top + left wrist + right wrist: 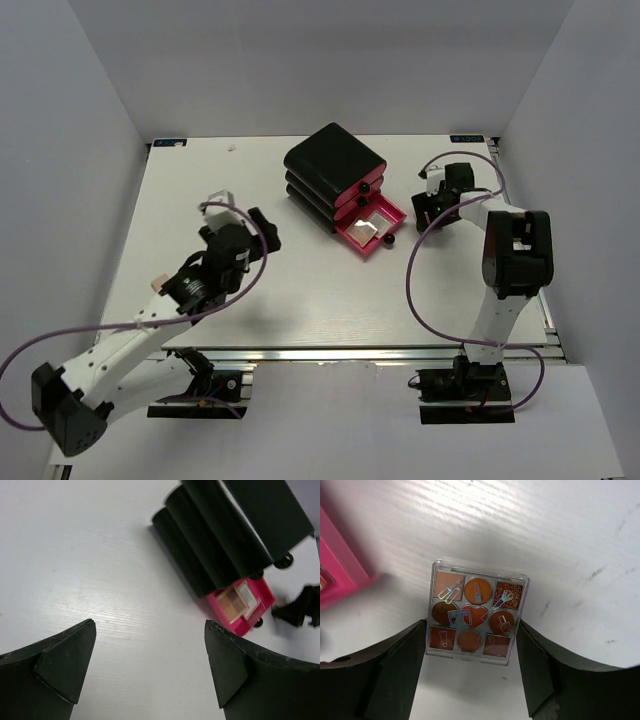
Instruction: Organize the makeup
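A square clear-cased palette (474,615) of orange-brown makeup lies between the fingers of my right gripper (471,645). Both pads (405,665) press against its sides, just right of the pink drawer (340,565). From above, the right gripper (428,205) covers that palette. The black three-drawer box (335,165) has its bottom pink drawer (395,222) pulled out, and two more palettes lie inside it. My left gripper (150,650) hangs open over bare table, left of the box, with nothing between its fingers. In the top view the left gripper (240,212) points toward the box.
Two round black knobs (366,187) stick out from the box's shut upper drawers. White walls close in the table on the left, back and right. Purple cables loop from both arms over the near part of the table.
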Tool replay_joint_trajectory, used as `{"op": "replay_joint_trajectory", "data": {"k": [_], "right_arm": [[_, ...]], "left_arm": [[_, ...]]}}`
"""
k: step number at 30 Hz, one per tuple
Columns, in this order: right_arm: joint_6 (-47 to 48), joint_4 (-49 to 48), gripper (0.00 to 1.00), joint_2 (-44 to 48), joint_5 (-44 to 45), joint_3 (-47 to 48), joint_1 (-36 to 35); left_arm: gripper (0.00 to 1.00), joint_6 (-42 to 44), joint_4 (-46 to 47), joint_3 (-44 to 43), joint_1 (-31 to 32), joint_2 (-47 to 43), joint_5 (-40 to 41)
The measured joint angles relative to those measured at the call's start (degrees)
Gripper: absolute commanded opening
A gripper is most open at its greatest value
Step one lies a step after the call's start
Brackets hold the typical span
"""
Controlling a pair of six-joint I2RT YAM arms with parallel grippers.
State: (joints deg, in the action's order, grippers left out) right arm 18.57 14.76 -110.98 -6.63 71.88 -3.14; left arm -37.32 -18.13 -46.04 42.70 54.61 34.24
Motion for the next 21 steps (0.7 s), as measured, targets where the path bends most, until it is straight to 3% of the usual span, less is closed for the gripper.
{"op": "replay_joint_trajectory", "data": {"k": [2, 6, 11, 16, 21], "right_arm": [[1.42, 0.35, 0.0, 1.18, -1.27, -1.2, 1.16], [6.08, 1.44, 0.0, 4.57, -6.86, -1.6, 2.62], [13.49, 2.19, 0.0, 9.73, -17.53, -0.44, 1.01], [20.87, 2.36, 0.0, 12.02, -22.32, 0.46, -6.21], [21.9, 2.38, 0.03, 10.56, -22.64, 0.5, -12.7]], "left_arm": [[0.98, -4.63, -3.5, 1.88, -1.92, -4.22, 1.53], [0.98, -14.4, -12.52, 3.15, -5.49, -9.79, 4.04], [0.98, -22.01, -25.11, 2.1, -10.71, -8.72, 4.09], [0.98, -20.0, -31.23, 0.98, -22.23, -2.25, -4.2], [0.98, -14.05, -34.21, 0.66, -30.88, 1.05, -11.98]]}}
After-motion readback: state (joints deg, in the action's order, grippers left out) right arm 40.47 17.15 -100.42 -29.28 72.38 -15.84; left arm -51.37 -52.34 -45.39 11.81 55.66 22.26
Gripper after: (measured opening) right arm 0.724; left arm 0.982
